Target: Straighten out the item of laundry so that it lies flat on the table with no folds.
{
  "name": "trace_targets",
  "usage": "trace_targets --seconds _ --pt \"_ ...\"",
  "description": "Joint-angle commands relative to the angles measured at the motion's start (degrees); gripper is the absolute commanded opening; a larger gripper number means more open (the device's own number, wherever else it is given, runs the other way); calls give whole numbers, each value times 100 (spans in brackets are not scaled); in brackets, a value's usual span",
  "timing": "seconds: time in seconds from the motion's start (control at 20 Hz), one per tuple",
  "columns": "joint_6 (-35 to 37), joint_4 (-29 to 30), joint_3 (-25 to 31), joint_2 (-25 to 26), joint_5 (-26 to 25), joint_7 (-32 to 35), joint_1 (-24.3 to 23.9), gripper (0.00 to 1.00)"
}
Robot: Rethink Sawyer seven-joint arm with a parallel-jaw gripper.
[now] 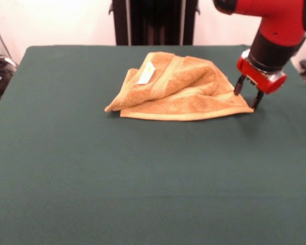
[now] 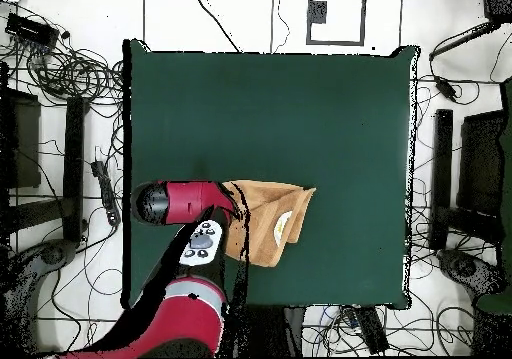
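Note:
The item of laundry (image 1: 181, 89), a golden-orange terry towel, lies crumpled and folded over itself on the far middle of the green table (image 1: 143, 178). A white label (image 1: 146, 74) shows on its upper left fold. My gripper (image 1: 248, 94) hangs low at the towel's right corner, its two dark fingers apart and nothing visibly clamped between them. From overhead, the towel (image 2: 272, 213) lies beside the red arm (image 2: 185, 201), which hides the gripper and the towel's nearest edge.
The table (image 2: 270, 105) spreads wide on every side of the towel. Cables and dark equipment (image 2: 60, 65) lie on the floor beyond the table's edges. A black pedestal column (image 1: 154, 20) stands behind the far edge.

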Motion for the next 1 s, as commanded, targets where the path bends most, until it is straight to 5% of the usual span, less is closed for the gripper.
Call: trace_targets --seconds 0.05,0.45,0.75,1.0 --pt "-414 501 667 224 115 347 -284 100" --pt "-53 140 489 127 60 461 -39 100" --pt "-97 -835 595 762 -153 -108 -353 100" --pt "1242 -375 745 -511 116 -93 -546 100"
